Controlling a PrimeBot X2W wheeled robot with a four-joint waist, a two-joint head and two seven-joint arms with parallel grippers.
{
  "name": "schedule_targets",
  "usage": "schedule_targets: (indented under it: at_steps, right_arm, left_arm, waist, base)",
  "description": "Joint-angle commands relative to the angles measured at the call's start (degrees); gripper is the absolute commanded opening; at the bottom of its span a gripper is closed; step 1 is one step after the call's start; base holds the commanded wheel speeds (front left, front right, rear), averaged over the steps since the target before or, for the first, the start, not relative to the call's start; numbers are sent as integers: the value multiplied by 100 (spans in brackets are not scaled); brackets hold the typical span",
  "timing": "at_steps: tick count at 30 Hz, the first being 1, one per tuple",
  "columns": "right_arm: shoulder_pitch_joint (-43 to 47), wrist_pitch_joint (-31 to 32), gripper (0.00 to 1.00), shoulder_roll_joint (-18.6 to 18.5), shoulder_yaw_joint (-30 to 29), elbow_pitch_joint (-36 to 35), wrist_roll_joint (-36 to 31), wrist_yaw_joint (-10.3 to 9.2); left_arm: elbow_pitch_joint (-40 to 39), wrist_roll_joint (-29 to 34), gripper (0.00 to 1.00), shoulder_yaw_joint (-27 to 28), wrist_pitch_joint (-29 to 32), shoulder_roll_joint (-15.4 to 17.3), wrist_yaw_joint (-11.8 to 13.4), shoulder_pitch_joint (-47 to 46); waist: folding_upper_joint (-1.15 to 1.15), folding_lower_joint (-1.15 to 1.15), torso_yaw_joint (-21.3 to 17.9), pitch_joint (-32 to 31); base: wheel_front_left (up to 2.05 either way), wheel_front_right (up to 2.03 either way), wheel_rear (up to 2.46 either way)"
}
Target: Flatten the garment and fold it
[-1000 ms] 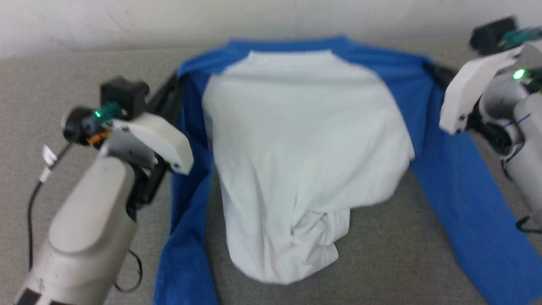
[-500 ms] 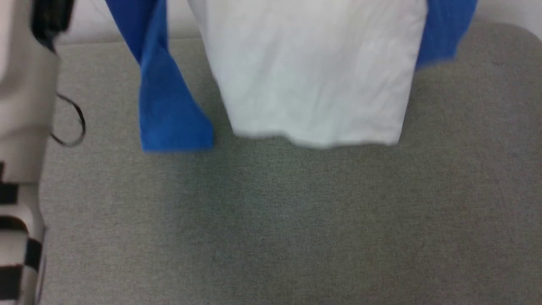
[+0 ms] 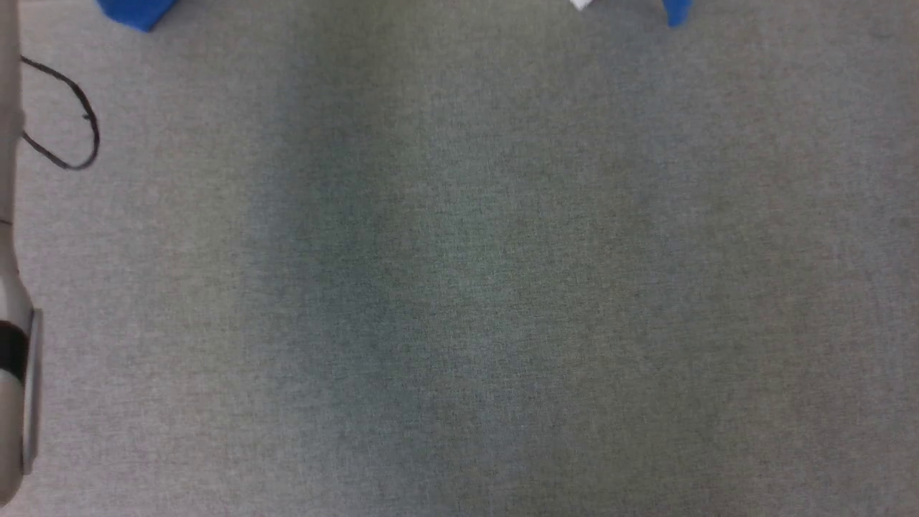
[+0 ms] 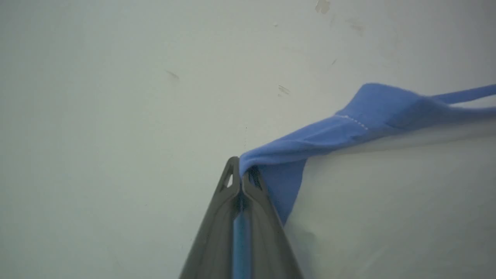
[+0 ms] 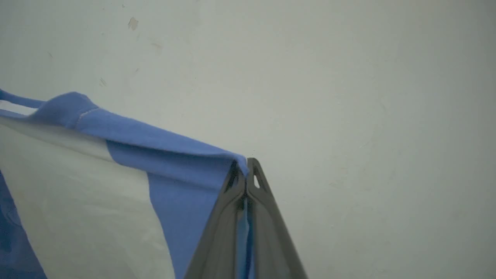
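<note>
Desk: a grey woven cover (image 3: 459,287) spreads across the head view, with a soft shadow down its middle.
Wall: pale and scuffed (image 4: 116,97), it stands behind both hands in the wrist views.
Garment: it (image 4: 387,193) is held up before the wall and strung between the two hands, blue shoulders on top and the white panel hanging below. In the head view, blue tips and a white scrap show at the top edge.
Forearm: pale (image 3: 11,359), along the head view's left edge.
Left hand: (image 4: 241,170) fingers pressed together, clamped on a blue shoulder fold.
Right hand: (image 5: 245,164) fingers pressed together, clamped on the other blue shoulder fold.
Cable: a thin black loop (image 3: 64,115) beside the forearm.
</note>
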Motion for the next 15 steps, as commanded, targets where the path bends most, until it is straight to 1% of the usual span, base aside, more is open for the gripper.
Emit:
schedule_targets:
  at_steps: [1,7,9,12,15]
  right_arm:
    - [112,-54,0,-55,45,112,43,-56]
    - [643,-80,0,84,538,456,322,-56]
    - [932,-90,0,91,721,466,483,-56]
    - [1463,-105,0,69,1004,337,773,-56]
    - [2097,-128,0,-22,1261,46,1051,-56]
  left_arm:
    - [152,-67,0,53,-59,46,-18,123]
    - [653,-238,0,46,-152,-224,-180,627]
    - [785,-332,0,87,-172,-348,-184,930]
    - [878,-537,0,227,-192,-516,-202,1501]
    - [652,-714,0,465,-199,-623,-138,2261]
  waist:
    - [0,-1,17,188]
    - [0,-1,110,233]
    - [0,-1,165,150]
    - [0,-1,221,-9]
    - [0,-1,245,-243]
  base:
    - [0,0,0]
    - [0,0,0]
    - [0,0,0]
    - [0,0,0]
    - [0,0,0]
